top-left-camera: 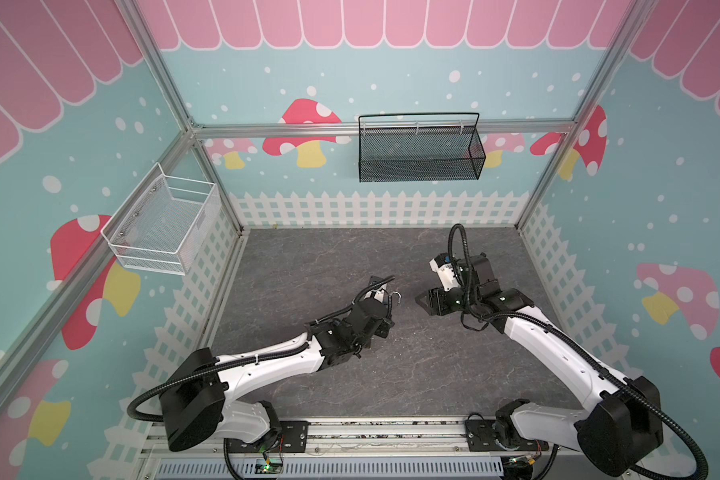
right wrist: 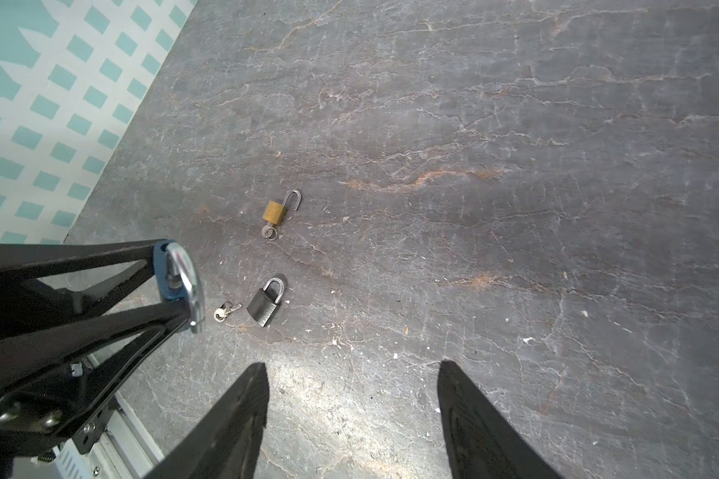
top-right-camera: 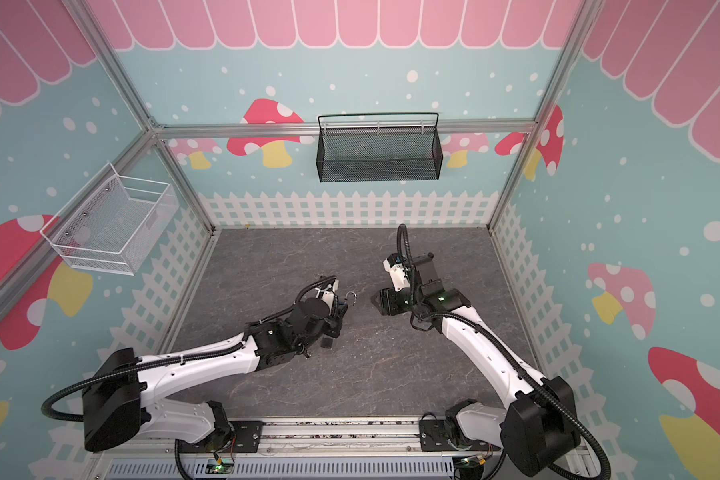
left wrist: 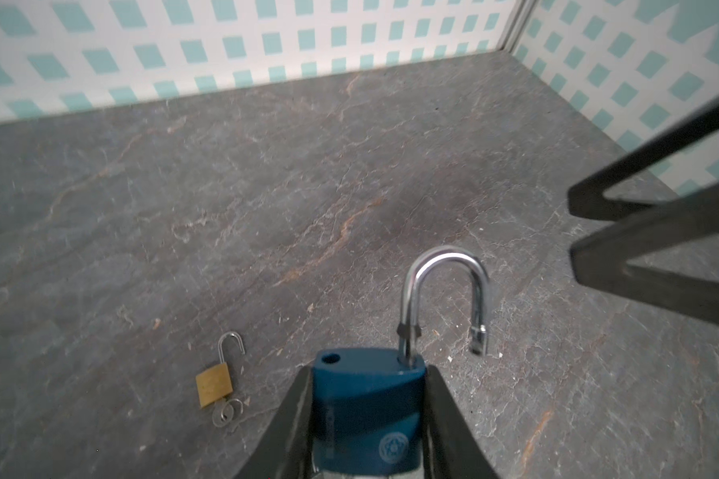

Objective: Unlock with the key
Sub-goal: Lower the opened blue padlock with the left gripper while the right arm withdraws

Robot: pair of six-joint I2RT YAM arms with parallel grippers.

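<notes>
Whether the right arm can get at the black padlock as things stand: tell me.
Probably yes. The right gripper is open and empty, and bare table lies between it and the black padlock. The left gripper, shut on the blue padlock, hangs close beside that path, so it may be tight.

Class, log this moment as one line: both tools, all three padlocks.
left tool: holds blue padlock, shackle open | right tool: open, empty | brass padlock: open | black padlock: shut
</notes>
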